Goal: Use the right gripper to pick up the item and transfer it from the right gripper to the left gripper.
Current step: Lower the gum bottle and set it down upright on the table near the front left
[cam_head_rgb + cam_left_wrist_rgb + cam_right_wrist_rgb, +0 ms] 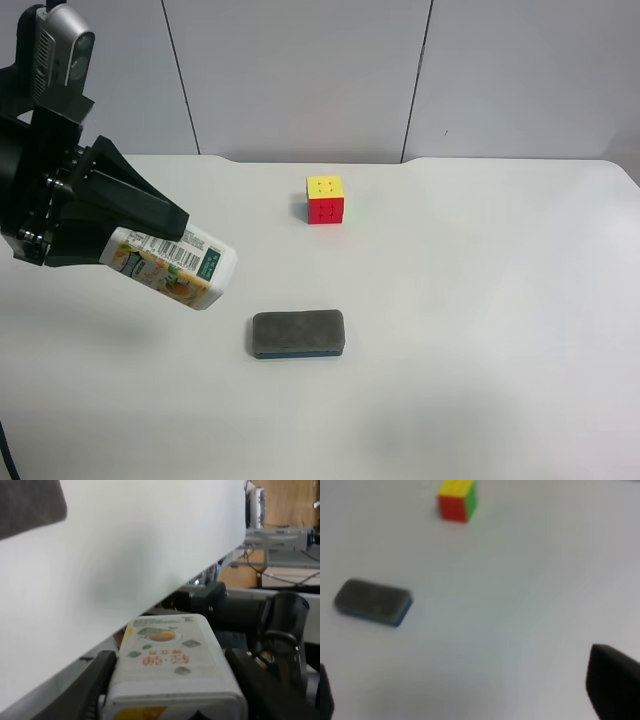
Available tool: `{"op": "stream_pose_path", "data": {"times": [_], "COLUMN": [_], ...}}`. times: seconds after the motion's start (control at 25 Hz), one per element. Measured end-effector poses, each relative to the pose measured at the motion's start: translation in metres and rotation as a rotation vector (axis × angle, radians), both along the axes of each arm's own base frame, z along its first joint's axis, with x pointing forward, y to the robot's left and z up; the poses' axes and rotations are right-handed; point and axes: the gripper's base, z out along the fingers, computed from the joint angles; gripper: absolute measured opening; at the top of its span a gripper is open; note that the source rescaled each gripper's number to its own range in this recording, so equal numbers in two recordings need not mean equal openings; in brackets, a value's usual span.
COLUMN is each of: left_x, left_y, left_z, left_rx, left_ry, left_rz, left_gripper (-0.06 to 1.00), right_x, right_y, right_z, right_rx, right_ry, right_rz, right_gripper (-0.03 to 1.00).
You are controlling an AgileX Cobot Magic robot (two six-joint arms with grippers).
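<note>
Losing the item [185,268] out of the left gripper [150,235] is what I worry about most from here. The jaws clamp only one end of it and the rest sticks out past the fingertips, tilted down toward the table [500,300], so I judge a quick swing of the arm could lever it loose and drop it. A thin-walled drink box may also buckle under a hard squeeze, which would loosen the hold or split a seam. As for the grip itself, I see the left gripper closed on the item, with a black finger [92,690] on either side of it in the left wrist view; the orange fruit print faces that camera, and the barcode face is up in the high view. The item hangs at the high view's left and looks to be off the tabletop. The right gripper [470,690] is wide open and holds nothing; only its two fingertips show in its own wrist view, and I cannot find that arm in the high view. Near the item's free end the dark-grey eraser block [298,333] lies flat on the table, and farther back stands the puzzle cube [325,199]; a dropped item could land beside the eraser.
</note>
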Motion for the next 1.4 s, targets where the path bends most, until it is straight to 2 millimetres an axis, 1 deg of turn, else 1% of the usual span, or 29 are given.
{"op": "stream_pose_path", "data": {"times": [0.12,0.24,0.36,0.48,0.72,0.88,1.04,1.12,1.2,1.4], "left_x": [0.005,0.011,0.021,0.032,0.055,0.076,0.098,0.106,0.113,0.123], "left_y": [0.001,0.004,0.01,0.016,0.024,0.029,0.038,0.044,0.05,0.059], "left_z": [0.0,-0.001,-0.004,-0.012,-0.04,-0.045,-0.047,-0.052,-0.056,-0.08], "left_rx": [0.015,0.05,0.126,0.214,0.373,0.483,0.639,0.72,0.798,0.923], "left_ry": [-0.035,-0.11,-0.202,-0.253,-0.256,-0.257,-0.257,-0.248,-0.243,-0.184], "left_rz": [0.038,0.078,0.134,0.178,0.184,0.158,0.154,0.154,0.158,0.154], "left_gripper": [0.0,0.0,0.0,0.0,0.0,0.0,0.0,0.0,0.0,0.0], "right_x": [0.0,0.0,0.0,0.0,0.0,0.0,0.0,0.0,0.0,0.0], "right_y": [0.0,0.001,0.001,0.001,0.001,0.001,0.001,0.001,0.001,0.001], "right_z": [0.0,0.0,0.0,0.0,0.0,0.0,0.0,0.0,0.0,0.0], "right_rx": [0.0,0.001,0.002,0.002,0.002,0.002,0.002,0.002,0.002,0.002], "right_ry": [0.0,0.0,0.0,0.0,0.0,0.0,0.0,0.0,0.0,0.0], "right_rz": [-0.063,-0.074,-0.075,-0.075,-0.075,-0.075,-0.075,-0.075,-0.075,-0.075], "right_gripper": [1.0,1.0,1.0,1.0,1.0,1.0,1.0,1.0,1.0,1.0]}}
